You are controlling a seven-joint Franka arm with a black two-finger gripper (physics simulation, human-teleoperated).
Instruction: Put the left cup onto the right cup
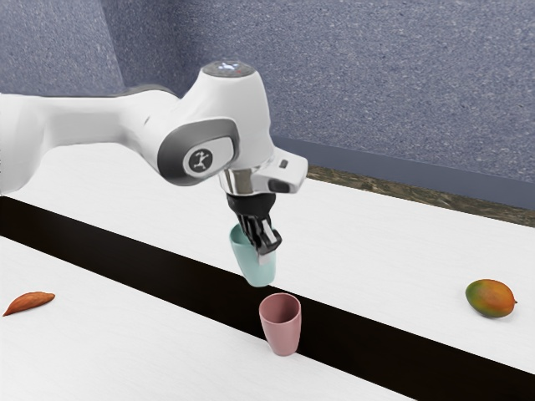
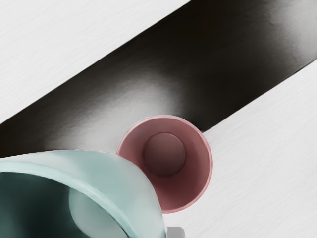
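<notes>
A pale teal cup (image 1: 250, 261) hangs in the air, tilted, with my black gripper (image 1: 264, 244) shut on its rim. Just below it and slightly toward the exterior view's right, a pink cup (image 1: 280, 323) stands upright on the black stripe of the table. In the wrist view the teal cup (image 2: 84, 193) looms large and close under my hand, partly covering the pink cup (image 2: 166, 161), whose open mouth and round bottom show from above.
The table is white with a wide black stripe (image 1: 125, 251) running across it. A mango (image 1: 490, 298) lies at the exterior view's right, and a sweet potato (image 1: 29, 302) at its left edge. A blue-grey wall stands behind.
</notes>
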